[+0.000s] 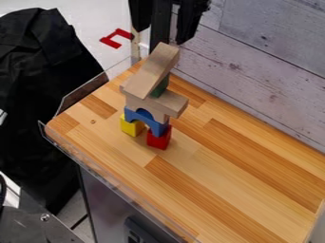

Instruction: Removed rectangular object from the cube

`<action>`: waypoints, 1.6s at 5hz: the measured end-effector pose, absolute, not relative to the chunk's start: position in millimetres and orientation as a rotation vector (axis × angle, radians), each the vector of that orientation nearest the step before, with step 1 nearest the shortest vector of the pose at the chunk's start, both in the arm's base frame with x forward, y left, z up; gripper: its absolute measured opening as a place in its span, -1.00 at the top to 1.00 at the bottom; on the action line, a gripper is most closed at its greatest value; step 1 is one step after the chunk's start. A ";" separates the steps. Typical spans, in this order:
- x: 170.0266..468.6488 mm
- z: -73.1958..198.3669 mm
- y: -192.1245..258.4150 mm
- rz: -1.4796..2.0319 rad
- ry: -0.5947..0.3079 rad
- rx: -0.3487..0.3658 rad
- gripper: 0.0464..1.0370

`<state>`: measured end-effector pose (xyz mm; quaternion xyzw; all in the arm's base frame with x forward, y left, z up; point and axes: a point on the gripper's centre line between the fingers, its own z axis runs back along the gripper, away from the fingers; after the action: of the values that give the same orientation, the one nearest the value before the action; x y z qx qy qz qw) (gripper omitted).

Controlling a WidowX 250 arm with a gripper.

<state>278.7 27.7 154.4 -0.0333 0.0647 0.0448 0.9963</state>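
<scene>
Well, nothing is removed yet: the tilted wooden plank (152,71) (my likely target) rests atop the block tower (155,125), over the green block (160,87). My black gripper (162,35) hangs above, fingers well apart, holding nothing; grasping, lifting and setting down all lie ahead.

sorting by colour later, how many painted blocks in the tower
4: yellow block and red block at the base, blue arch across them, green block under the slanted plank. More may be hidden.

bright, diffuse light across the wooden tabletop (222,166), with soft shading on the stacked blocks (149,76)
</scene>
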 end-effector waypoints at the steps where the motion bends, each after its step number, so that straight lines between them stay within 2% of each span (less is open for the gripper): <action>1: 276.9 145.4 27.5 0.095 0.163 -0.069 -0.93; 2: 272.0 138.8 31.5 0.108 0.195 -0.041 -0.93; 5: 268.4 131.2 35.2 0.132 0.214 -0.043 -0.93; 7: 266.2 102.2 43.3 0.198 0.328 -0.016 -0.93; 8: 265.5 95.1 47.0 0.222 0.353 -0.018 -0.82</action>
<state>265.5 47.0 95.1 -0.0091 0.1753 0.1104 0.9783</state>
